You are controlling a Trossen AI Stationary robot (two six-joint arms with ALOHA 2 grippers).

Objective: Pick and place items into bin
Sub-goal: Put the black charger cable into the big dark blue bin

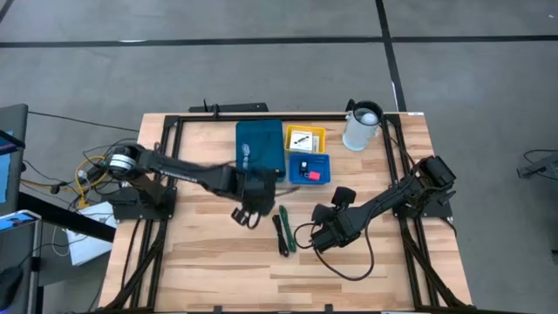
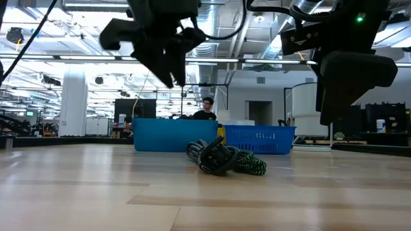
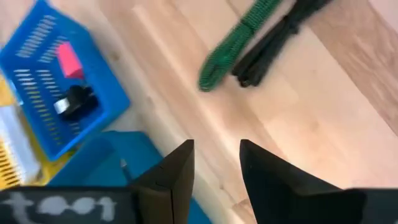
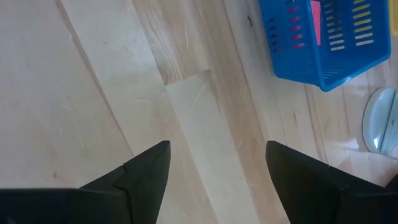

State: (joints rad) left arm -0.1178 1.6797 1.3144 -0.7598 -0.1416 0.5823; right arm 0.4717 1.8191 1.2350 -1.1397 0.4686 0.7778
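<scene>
A black and a green cord bundle (image 1: 283, 232) lie side by side on the wood between my two grippers; the left wrist view shows the green one (image 3: 239, 43) beside the black one (image 3: 277, 40). The bin stands at the far middle: a long teal tray (image 1: 260, 146), a yellow tray (image 1: 305, 138) holding a white card, and a blue tray (image 1: 309, 167) holding a red piece (image 3: 68, 59) and a black-and-silver piece (image 3: 74, 102). My left gripper (image 3: 217, 152) hovers open and empty at the teal tray's near edge. My right gripper (image 4: 217, 155) hangs wide open over bare wood, right of the cord bundles.
A white cylindrical jug (image 1: 362, 126) stands at the far right of the trays. Black frame rails run along the table's left, right and far sides. Bare wood lies near the table's front edge. A person (image 2: 207, 109) sits in the room beyond the table.
</scene>
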